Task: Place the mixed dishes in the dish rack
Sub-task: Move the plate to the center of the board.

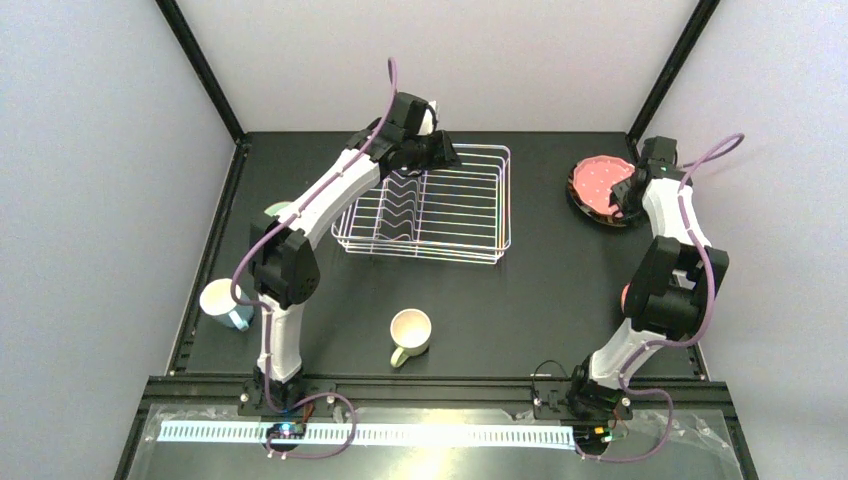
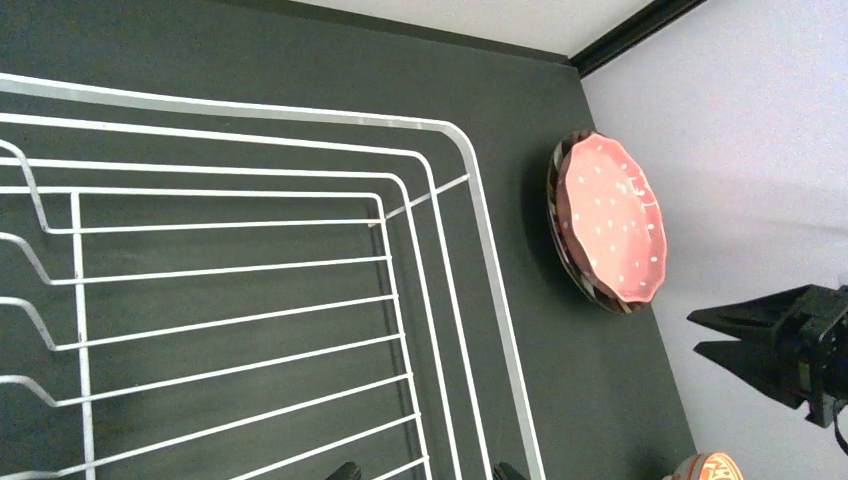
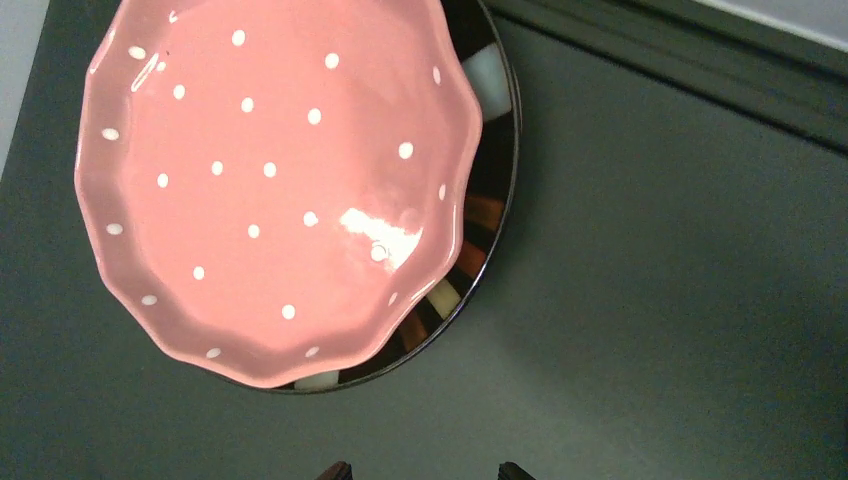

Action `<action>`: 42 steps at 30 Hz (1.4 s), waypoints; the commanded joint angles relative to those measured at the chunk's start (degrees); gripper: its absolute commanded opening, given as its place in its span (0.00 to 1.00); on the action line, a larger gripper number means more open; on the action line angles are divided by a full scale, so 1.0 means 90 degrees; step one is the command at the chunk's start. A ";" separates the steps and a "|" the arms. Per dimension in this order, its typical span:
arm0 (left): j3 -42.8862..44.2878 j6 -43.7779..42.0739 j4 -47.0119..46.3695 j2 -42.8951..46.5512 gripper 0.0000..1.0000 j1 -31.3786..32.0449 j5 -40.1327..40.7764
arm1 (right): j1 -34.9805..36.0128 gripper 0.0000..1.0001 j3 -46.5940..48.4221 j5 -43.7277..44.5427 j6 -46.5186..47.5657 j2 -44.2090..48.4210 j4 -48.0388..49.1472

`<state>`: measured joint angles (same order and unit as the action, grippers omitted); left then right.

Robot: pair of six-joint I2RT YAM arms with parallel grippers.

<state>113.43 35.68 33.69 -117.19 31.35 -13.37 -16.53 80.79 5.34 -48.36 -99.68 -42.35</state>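
The white wire dish rack (image 1: 440, 215) stands mid-table with no dishes in it. My left gripper (image 1: 447, 156) hovers open over its back centre; in the left wrist view only its fingertips (image 2: 343, 470) show, above the rack's wires (image 2: 480, 210). The pink dotted plate (image 1: 597, 181) lies on the dark-rimmed plate (image 1: 603, 217) at the back right. My right gripper (image 1: 620, 197) is open just above their near edge, holding nothing. In the right wrist view the pink plate (image 3: 270, 180) covers most of the dark-rimmed plate (image 3: 487, 215), and the gripper (image 3: 423, 472) spans bare table.
A cream mug (image 1: 410, 333) lies at front centre. A light-blue mug (image 1: 225, 305) sits at the left edge. A pale-green dish (image 1: 279, 210) peeks out behind the left arm. An orange-patterned bowl (image 2: 705, 467) sits by the right arm's elbow.
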 commanded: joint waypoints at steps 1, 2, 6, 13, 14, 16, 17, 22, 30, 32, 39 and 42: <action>0.0004 -0.0215 -0.0229 -0.0163 0.76 -0.0006 -0.0344 | -0.0106 0.84 -0.0046 -0.0431 -0.0447 0.0208 0.0359; -0.0037 -0.0254 -0.0253 -0.0158 0.76 -0.0005 -0.0383 | -0.0106 0.84 -0.0014 -0.0416 -0.0476 0.0184 0.0375; -0.0214 -0.0299 -0.0413 -0.0163 0.76 -0.0006 -0.0535 | -0.0146 0.84 0.0073 -0.0237 -0.0556 0.0115 0.0440; -0.0425 -0.0429 -0.0638 -0.0199 0.76 -0.0006 -0.0806 | -0.0388 0.84 -0.0155 -0.0374 -0.0784 0.0034 0.0767; -0.0425 -0.0462 -0.0641 -0.0209 0.76 -0.0009 -0.0818 | -0.0411 0.84 -0.0170 -0.0387 -0.0818 0.0010 0.0804; -0.0428 -0.0509 -0.0644 -0.0230 0.76 -0.0023 -0.0824 | -0.0425 0.84 -0.0225 -0.0402 -0.0880 -0.0043 0.0911; -0.0445 -0.0524 -0.0639 -0.0240 0.76 -0.0034 -0.0829 | -0.0435 0.84 -0.0272 -0.0436 -0.0898 -0.0063 0.1018; -0.0608 -0.0537 -0.0712 -0.0218 0.76 -0.0040 -0.0812 | -0.0484 0.84 -0.0281 -0.0471 -0.0981 -0.0316 0.1248; -0.0648 -0.0572 -0.0736 -0.0192 0.76 -0.0075 -0.0761 | -0.0552 0.84 0.0298 -0.0460 -0.1032 -0.0897 0.1431; -0.0671 -0.0615 -0.0713 -0.0187 0.76 -0.0083 -0.0752 | -0.0553 0.84 0.0626 -0.0527 -0.0963 -0.1120 0.1502; -0.1206 -0.0742 -0.0829 0.0075 0.76 -0.0112 -0.0671 | -0.0555 0.85 0.2274 -0.0530 -0.0504 -0.2259 0.1377; -0.1470 -0.0724 -0.0945 0.0211 0.76 -0.0119 -0.0680 | -0.0555 0.87 0.3028 -0.0557 -0.0215 -0.2835 0.1365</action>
<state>102.56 30.37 26.46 -117.86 30.79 -19.66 -21.23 101.23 0.67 -54.00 -119.50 -29.80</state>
